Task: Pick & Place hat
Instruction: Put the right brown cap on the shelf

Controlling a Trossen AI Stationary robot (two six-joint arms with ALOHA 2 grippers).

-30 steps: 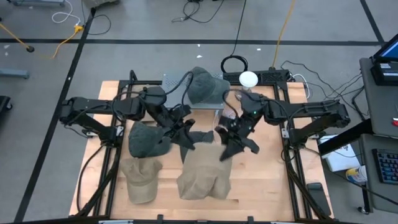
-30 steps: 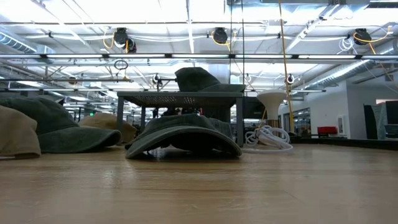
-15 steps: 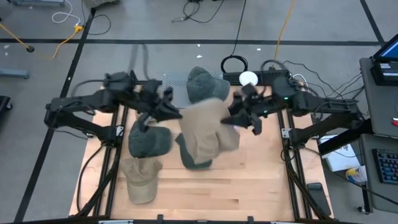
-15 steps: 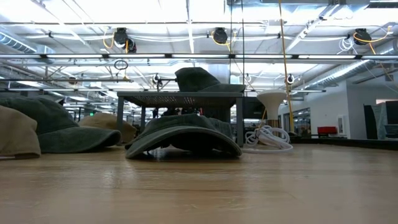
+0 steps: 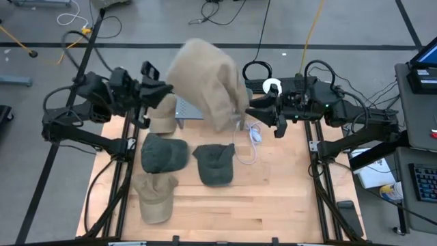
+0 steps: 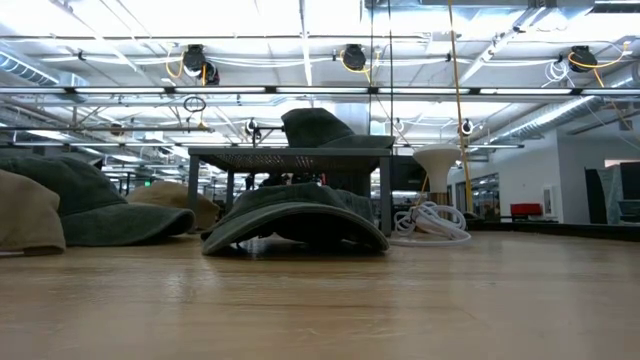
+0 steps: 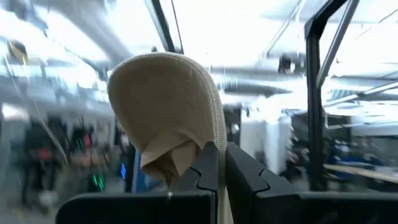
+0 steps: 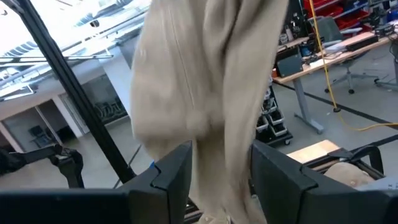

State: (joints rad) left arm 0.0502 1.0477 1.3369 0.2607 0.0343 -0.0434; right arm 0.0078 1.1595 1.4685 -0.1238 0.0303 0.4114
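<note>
Two dark, matte-black jointed arms of tubular links and blocky joint housings, with black cables looping along them. The left pincer [image 5: 160, 89] has flat black fingers [image 7: 208, 171] with notched, stepped inner edges. The right pincer [image 5: 263, 113] carries broad, angular black fingers [image 8: 171, 171].

on the counter [image 5: 287, 198], three hats lie before the wire rack [image 5: 191, 109] (it stands at the back edge): two [image 5: 164, 154] [image 5: 217, 164] side by side, one [image 5: 156, 197] before them, leftward.
</note>
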